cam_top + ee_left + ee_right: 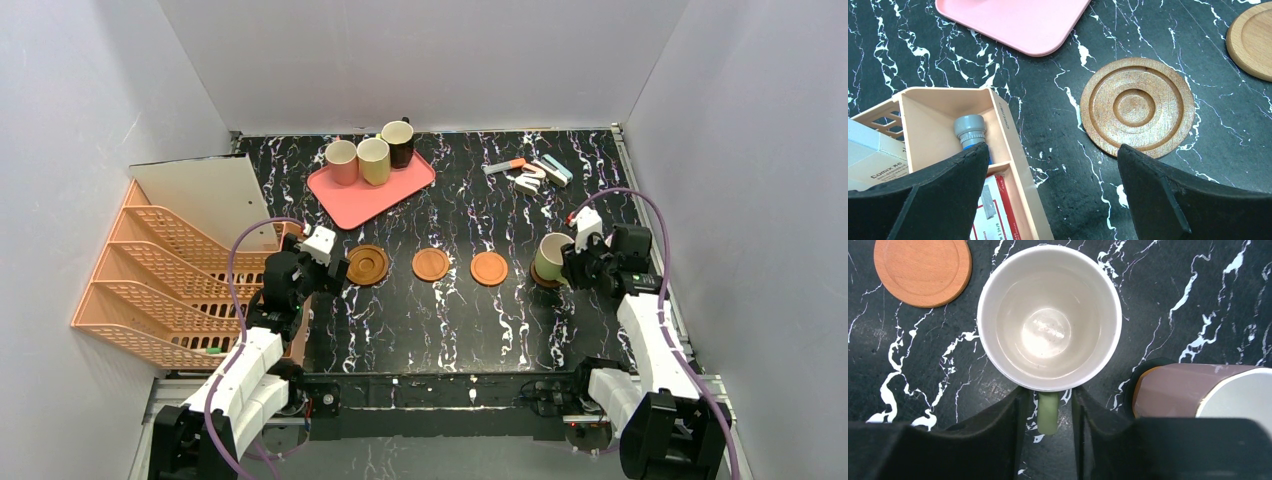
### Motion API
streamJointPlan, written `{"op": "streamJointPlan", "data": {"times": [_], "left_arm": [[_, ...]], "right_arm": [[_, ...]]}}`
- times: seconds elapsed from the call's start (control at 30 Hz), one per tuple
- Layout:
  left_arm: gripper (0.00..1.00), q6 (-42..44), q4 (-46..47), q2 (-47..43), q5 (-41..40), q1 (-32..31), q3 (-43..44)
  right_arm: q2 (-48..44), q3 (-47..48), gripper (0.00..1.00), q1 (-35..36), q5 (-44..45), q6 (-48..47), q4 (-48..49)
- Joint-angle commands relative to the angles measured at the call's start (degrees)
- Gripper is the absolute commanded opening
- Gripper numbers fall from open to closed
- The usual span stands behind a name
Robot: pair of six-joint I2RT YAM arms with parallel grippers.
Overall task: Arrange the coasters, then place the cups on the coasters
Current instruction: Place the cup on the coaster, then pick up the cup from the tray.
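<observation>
Green ceramic mug (1049, 315) is flanked at its handle by the slightly parted right end effector (1049, 394); the left end effector (1053, 150) is spread wide.

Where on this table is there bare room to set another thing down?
Bare: the wide strip nearer than the three coasters, and the patch between the pink tray and the stationery pile. Crowded: around the green cup and beside the orange rack.

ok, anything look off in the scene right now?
Nothing clearly wrong. One flag: a mauve cup is right beside the right gripper and the green cup; the wrist view shows its side, so upright or tipped, cannot tell. Top view hides it.
</observation>
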Motion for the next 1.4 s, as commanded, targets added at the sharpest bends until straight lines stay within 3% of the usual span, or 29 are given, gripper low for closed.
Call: {"op": "streamJointPlan", "data": {"times": [0.0,0.13,0.17,0.4,0.67,0.87,1.1,1.37], "left_arm": [[0.98,0.2,1.1,-0.8,-0.5,0.4,-0.5],[0.98,-0.2,0.9,-0.3,-1.4,0.4,0.6],[0.98,-0.2,0.6,0.0,-1.8,0.4,1.4],[0.98,-0.8,-5.8,5.9,-1.9,0.4,12.7],[0.98,-0.8,-8.7,20.8,0.0,0.4,30.0],[0.98,-4.5,-9.9,37.9,-0.8,0.4,46.1],[0.98,-10.8,-14.0,55.8,-6.5,0.4,63.9],[0.98,-14.6,-15.3,64.3,-13.5,0.4,70.8]], "right_arm": [[-3.0,4.1,0.53,-0.3,-0.2,-0.5,-0.3],[-5.2,7.3,0.93,-0.2,0.8,0.1,-2.5],[-5.1,8.9,0.98,-0.2,1.1,0.4,-3.8],[2.1,22.8,0.99,-0.3,-1.6,4.0,-15.7],[8.0,28.1,0.99,2.0,-8.5,5.9,-16.0],[11.1,26.9,0.99,4.5,-10.9,7.7,-11.7],[11.1,21.5,0.99,12.9,-2.0,8.7,-4.7],[12.6,19.2,0.99,17.2,1.2,7.8,-2.1]]}}
